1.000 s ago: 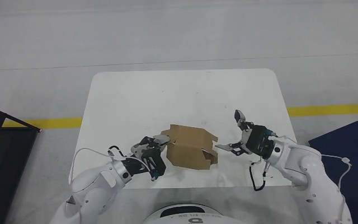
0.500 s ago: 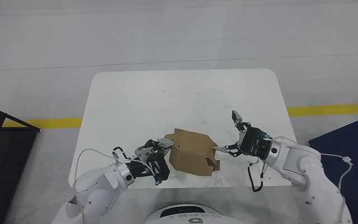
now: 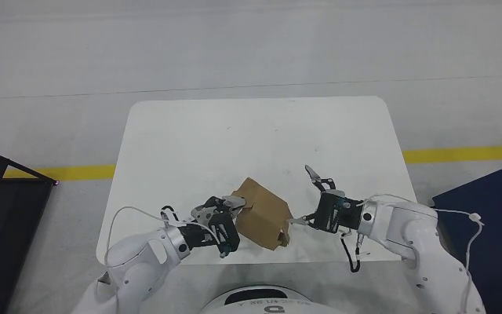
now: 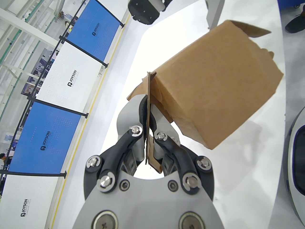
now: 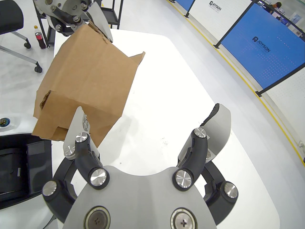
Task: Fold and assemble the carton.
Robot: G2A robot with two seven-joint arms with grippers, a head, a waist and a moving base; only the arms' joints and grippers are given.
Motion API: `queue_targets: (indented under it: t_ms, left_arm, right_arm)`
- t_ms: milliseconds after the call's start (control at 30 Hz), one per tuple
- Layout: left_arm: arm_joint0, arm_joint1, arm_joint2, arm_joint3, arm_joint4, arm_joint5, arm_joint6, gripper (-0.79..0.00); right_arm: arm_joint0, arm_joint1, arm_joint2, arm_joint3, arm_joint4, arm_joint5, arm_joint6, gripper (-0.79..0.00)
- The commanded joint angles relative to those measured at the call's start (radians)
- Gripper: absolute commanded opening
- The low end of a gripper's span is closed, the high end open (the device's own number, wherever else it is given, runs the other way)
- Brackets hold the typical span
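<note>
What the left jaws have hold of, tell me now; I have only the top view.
Observer: The left wrist view shows the left jaws shut on one flap of the carton, seen edge-on between them.
Operator: Now report the right jaws.
Observer: The right wrist view shows them open. One finger is at the carton's near end, touching or nearly so. The other stands clear over the table.
Operator: Describe the end that the left arm holds.
Observer: It is not closed: loose flaps stick out beside the held one.
</note>
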Motion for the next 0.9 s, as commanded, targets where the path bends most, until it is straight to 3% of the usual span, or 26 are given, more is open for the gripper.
queue_targets:
  t_ms: [0, 700, 867]
  left_arm:
    - [-0.002, 0.0, 0.001, 0.0, -0.006, -0.002, 0.0, -0.785]
    - [-0.022, 0.007, 0.007, 0.01, -0.099, -0.028, 0.006, -0.785]
    - [-0.027, 0.008, 0.011, 0.011, -0.109, -0.036, 0.001, -0.785]
  right_arm:
    - [-0.001, 0.003, -0.002, -0.007, -0.016, -0.016, 0.001, 0.0]
    - [0.04, 0.016, -0.069, 0.01, -0.045, -0.02, -0.004, 0.0]
    - [0.052, 0.019, -0.084, 0.016, -0.039, -0.017, 0.001, -0.043]
